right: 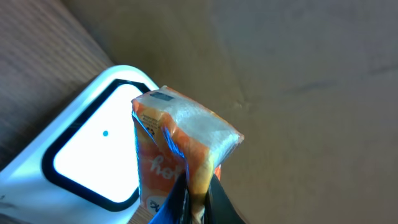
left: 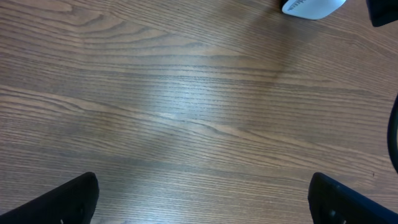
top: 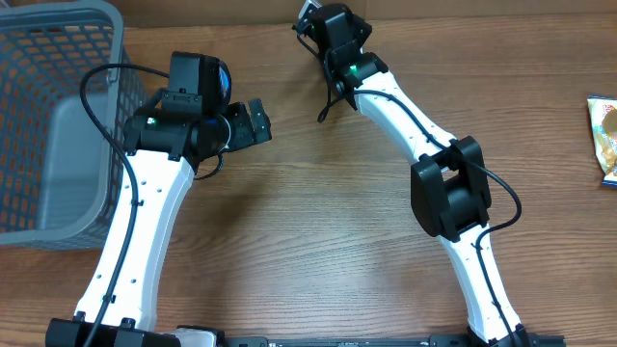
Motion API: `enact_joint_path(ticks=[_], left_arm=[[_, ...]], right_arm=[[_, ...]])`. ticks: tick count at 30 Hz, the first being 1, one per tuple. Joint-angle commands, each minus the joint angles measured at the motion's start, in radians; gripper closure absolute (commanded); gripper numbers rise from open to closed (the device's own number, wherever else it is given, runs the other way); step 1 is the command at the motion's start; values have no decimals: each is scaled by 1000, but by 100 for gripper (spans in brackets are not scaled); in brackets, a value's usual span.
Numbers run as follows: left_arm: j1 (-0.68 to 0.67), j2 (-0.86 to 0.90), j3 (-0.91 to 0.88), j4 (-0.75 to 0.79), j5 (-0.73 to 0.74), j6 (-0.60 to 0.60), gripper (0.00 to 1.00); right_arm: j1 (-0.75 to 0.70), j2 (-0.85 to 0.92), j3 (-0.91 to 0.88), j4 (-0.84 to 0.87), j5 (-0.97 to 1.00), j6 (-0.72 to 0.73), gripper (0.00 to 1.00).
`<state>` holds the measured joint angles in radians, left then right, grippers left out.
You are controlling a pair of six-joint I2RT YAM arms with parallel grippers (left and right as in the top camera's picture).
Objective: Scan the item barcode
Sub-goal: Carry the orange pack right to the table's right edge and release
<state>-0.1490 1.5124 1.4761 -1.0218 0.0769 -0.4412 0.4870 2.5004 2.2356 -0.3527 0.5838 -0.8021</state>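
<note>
Right gripper (right: pixel 196 202) clamps the orange foil packet (right: pixel 186 146) over the white lit-window scanner (right: pixel 81 155).
Pinched by one edge, it could twist and miss the read; left gripper (left: pixel 205 199) hangs wide apart.

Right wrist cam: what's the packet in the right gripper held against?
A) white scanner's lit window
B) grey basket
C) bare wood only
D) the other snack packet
A: in the right wrist view the right gripper is shut on the orange packet, and the packet overlaps the edge of the lit window of the white scanner.
</note>
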Motion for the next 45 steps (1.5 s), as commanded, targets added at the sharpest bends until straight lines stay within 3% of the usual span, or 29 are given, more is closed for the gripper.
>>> enact_joint_path(ticks=[1, 5, 9, 14, 17, 21, 27, 34, 40, 42, 45], left_arm=[[-2, 4, 3, 2, -10, 15, 0], [-2, 4, 3, 2, -9, 15, 0], [-2, 4, 3, 2, -9, 15, 0], [-2, 4, 3, 2, -9, 15, 0], [-2, 4, 3, 2, -9, 15, 0], [-2, 4, 3, 1, -9, 15, 0], [-2, 4, 3, 2, -9, 15, 0], [-2, 4, 3, 1, -10, 15, 0], [-2, 4, 3, 2, -9, 15, 0], [-2, 4, 3, 2, -9, 15, 0], [-2, 4, 3, 2, -9, 15, 0]], right_arm=[[-50, -84, 23, -1, 44, 143, 96], [-134, -159, 23, -43, 91, 304, 96], [-309, -238, 23, -236, 130, 649, 96], [-571, -260, 23, -535, -77, 978, 96], [-755, -257, 10, -667, -312, 1127, 96], [-935, -254, 10, -767, -510, 1141, 96], [-1107, -249, 10, -822, -519, 1154, 96], [-1165, -248, 9, -836, -508, 1155, 96], [-1168, -248, 9, -855, -362, 1226, 96], [-1168, -248, 9, -853, -360, 1225, 78], [-1168, -248, 9, -852, -360, 1225, 41]])
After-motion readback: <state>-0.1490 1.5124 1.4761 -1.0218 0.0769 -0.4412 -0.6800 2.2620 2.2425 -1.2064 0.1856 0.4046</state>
